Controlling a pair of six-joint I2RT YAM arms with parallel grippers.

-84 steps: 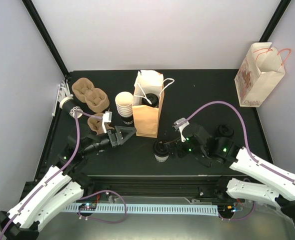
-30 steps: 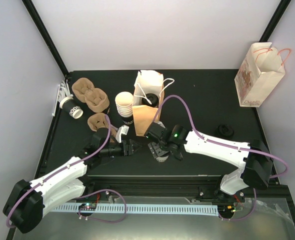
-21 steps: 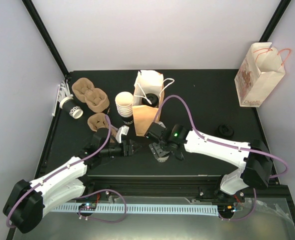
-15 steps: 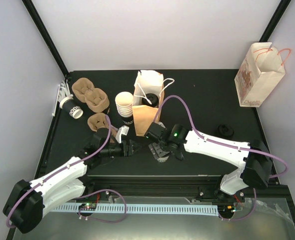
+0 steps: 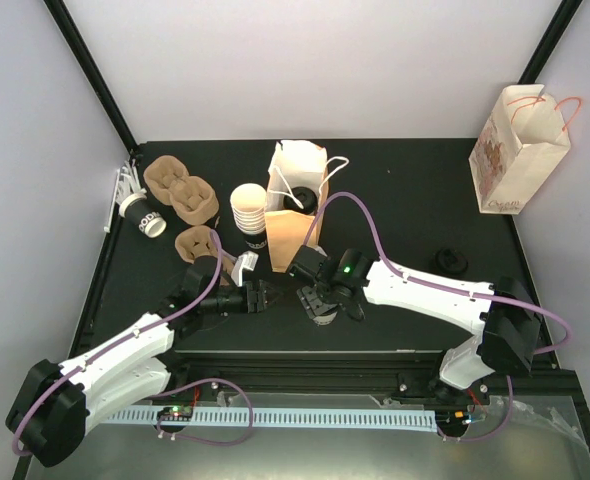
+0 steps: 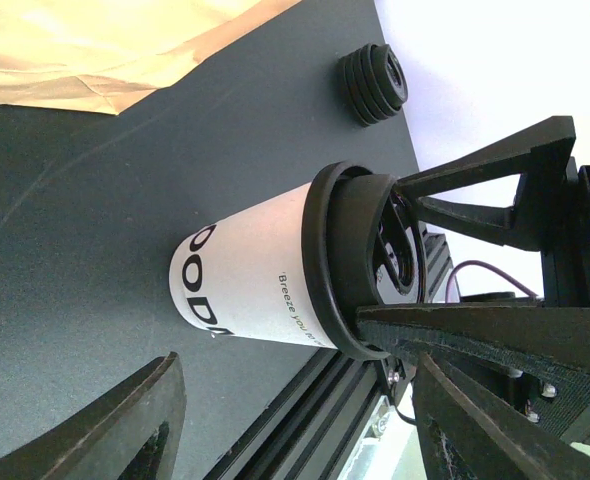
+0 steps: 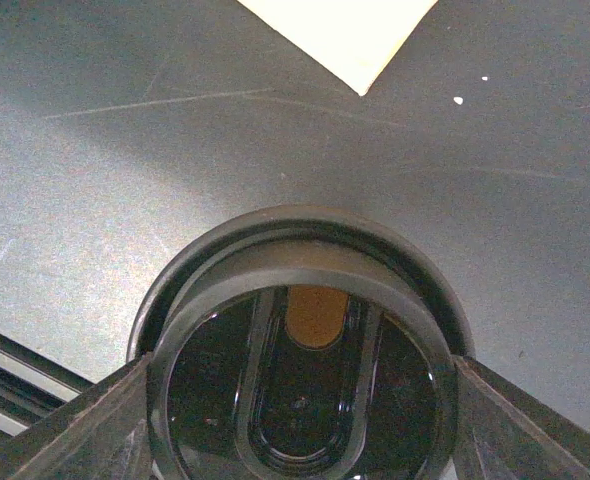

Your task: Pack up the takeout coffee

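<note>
I have the right pincer down over the lidded cup, which stands upright on the black counter near its front edge, just in front of the brown paper bag; from the right wrist view the two fingers sit on either side of the round black lid, and they look to be pressed against its rim, so I read it as closed on the cup at the lid. The left wrist view agrees; one finger lies along each side of the lid, with the white wall and its dark lettering free below.

My left pincer is spread wide and holds nothing; it lies low, points at the cup from the left and stands a little apart from it.

Another lidded cup sits inside the open mouth of the bag; a stack of bare white cups stands just left of the bag; one more cup lies on its side by the left edge. Brown pulp carriers are near that cup; a small stack of black lids lies to the right; a printed white bag stands at the far right corner.
</note>
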